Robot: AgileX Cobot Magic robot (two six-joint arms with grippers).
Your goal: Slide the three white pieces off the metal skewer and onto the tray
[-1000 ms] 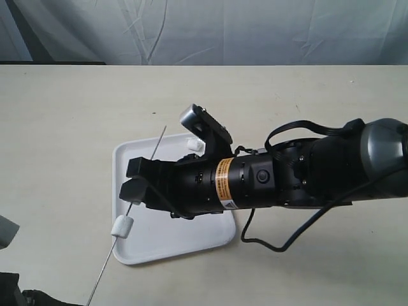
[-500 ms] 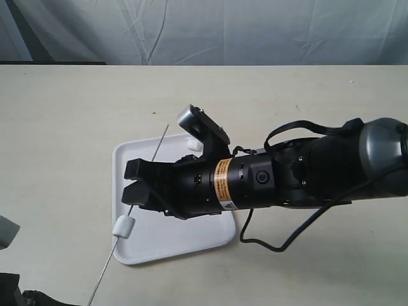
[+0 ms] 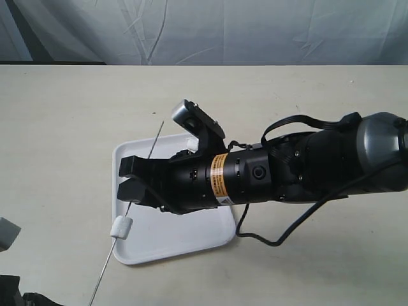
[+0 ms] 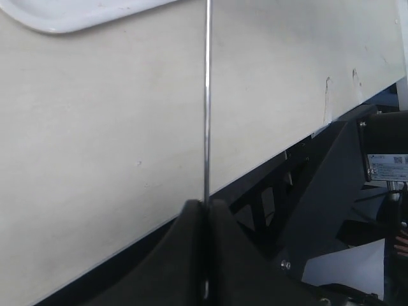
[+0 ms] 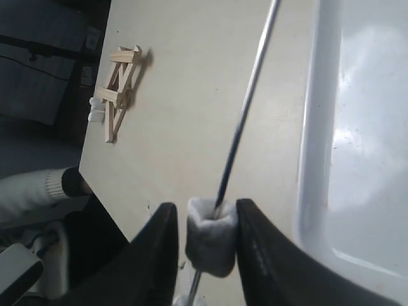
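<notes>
The thin metal skewer [image 3: 148,156] slants over the left rim of the white tray [image 3: 191,239]. One white piece [image 3: 121,227] is threaded on it just off the tray's edge. My right gripper [image 3: 129,183] straddles the skewer above that piece. In the right wrist view a white piece [image 5: 212,242] sits between the fingers of my right gripper [image 5: 206,205], touching one, with a narrow gap to the other. A second white bit [image 5: 190,299] shows lower on the rod. Another white piece [image 3: 189,148] lies on the tray, mostly hidden by the arm. My left gripper [image 4: 205,205] is shut on the skewer [image 4: 207,102].
The right arm covers much of the tray's far half, and its black cable [image 3: 274,239] hangs by the tray's right edge. A small wooden frame [image 5: 121,89] lies on the table near the edge. A white-sleeved arm [image 5: 38,188] shows beyond the table's edge. A corner of the tray [image 4: 76,16] shows in the left wrist view.
My right arm has shifted slightly to the left over the tray. The white piece on the skewer and the skewer itself have stayed where they were.
</notes>
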